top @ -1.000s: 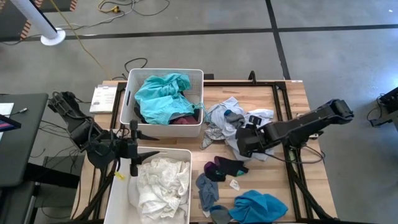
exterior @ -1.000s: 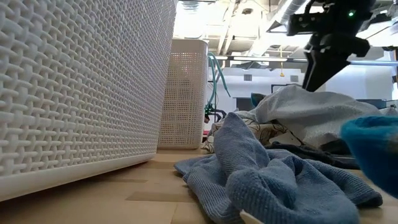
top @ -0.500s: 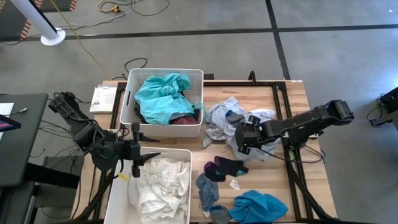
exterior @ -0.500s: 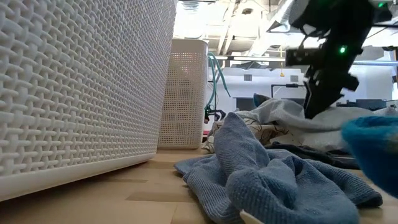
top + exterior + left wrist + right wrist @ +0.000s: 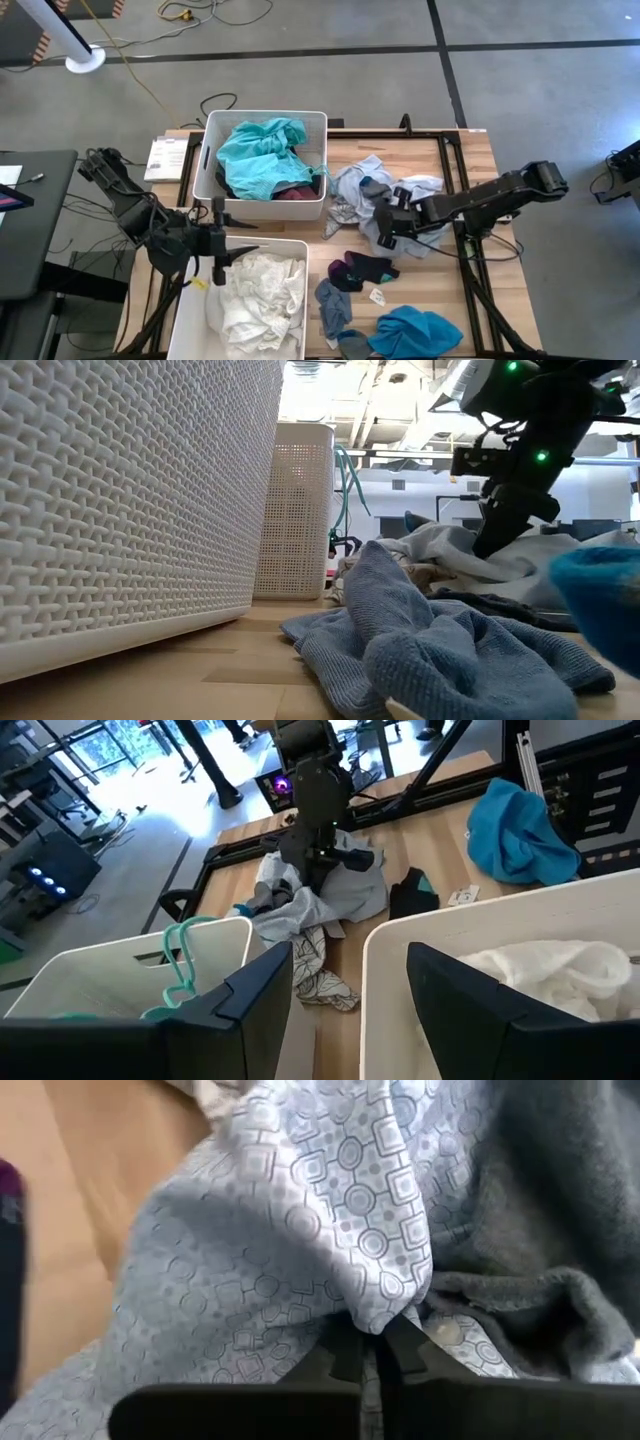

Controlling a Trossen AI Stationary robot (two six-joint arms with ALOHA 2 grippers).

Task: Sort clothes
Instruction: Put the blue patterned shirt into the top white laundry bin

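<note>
A heap of clothes lies mid-table, with a pale patterned garment (image 5: 372, 178) and a dark grey piece (image 5: 560, 1210) on it. My right gripper (image 5: 386, 222) is down in this heap, shut on the pale garment (image 5: 300, 1230). Nearer lie a dark sock (image 5: 364, 268), a blue-grey cloth (image 5: 333, 305) and a bright blue garment (image 5: 415, 332). The far bin holds teal clothes (image 5: 258, 155), the near bin white clothes (image 5: 260, 300). My left gripper (image 5: 216, 243) waits open at the table's left, over the gap between the bins. My right gripper pinches a raised fold of the pale patterned garment (image 5: 385, 1305) between its two fingertips (image 5: 345, 1355). It comes slanting down from the table's right. The fold bunches up at the tips, and the rest of the garment lies on the heap, beside the dark grey piece.
Two white woven bins, the far bin (image 5: 315, 120) and the near bin (image 5: 190, 300), stand at the table's left. A small white tag (image 5: 378, 296) lies near the sock. Bare wood shows at the far right (image 5: 470, 160). A papery booklet (image 5: 165, 158) lies beside the far bin.
My right gripper has gone down into the heap and a little toward the table's left edge, and has shut on a fold of the pale patterned garment. The garment has bunched under its tips. The other clothes lie as before.
</note>
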